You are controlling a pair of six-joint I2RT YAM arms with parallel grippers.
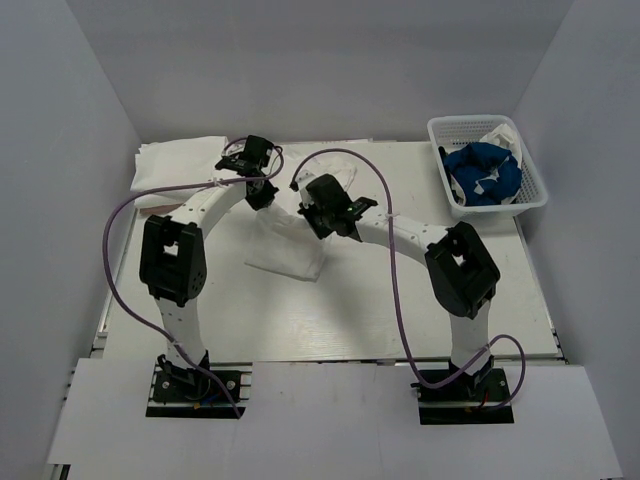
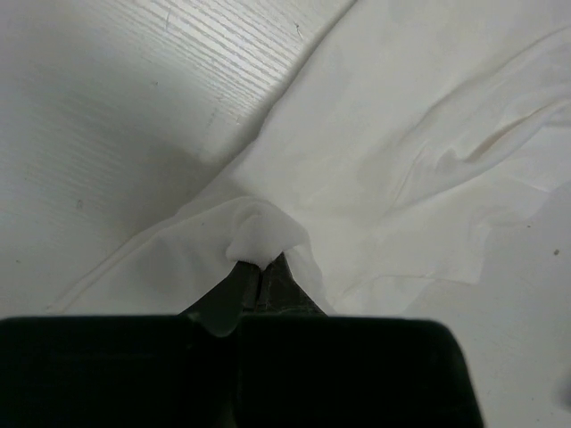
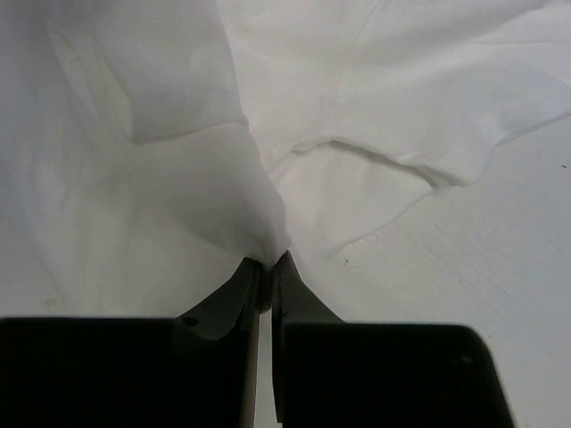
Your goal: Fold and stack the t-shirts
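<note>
Top view: your left gripper (image 1: 262,197) and right gripper (image 1: 312,205) sit close together over mid-table. Both hold up parts of one white t-shirt (image 1: 290,250), the rest of which lies crumpled on the table (image 1: 300,320) just on the near side of them. Folded white t-shirts (image 1: 175,160) lie flat at the far-left corner, apart from both grippers. At far right the basket (image 1: 530,185) holds a bunched blue t-shirt (image 1: 480,175), with white cloth (image 1: 500,135) behind it. Left wrist view: your left fingers (image 2: 234,290) are pressed together on a small puckered tuft of the white t-shirt. The cloth fans away from the pinch, wrinkled, with bare table at upper left and lower right. Right wrist view: your right fingers (image 3: 234,299) are closed to a thin slit, pinching a fold of white cloth at the tips. The fabric rises in a peak to the left, with bare table at lower right.
</note>
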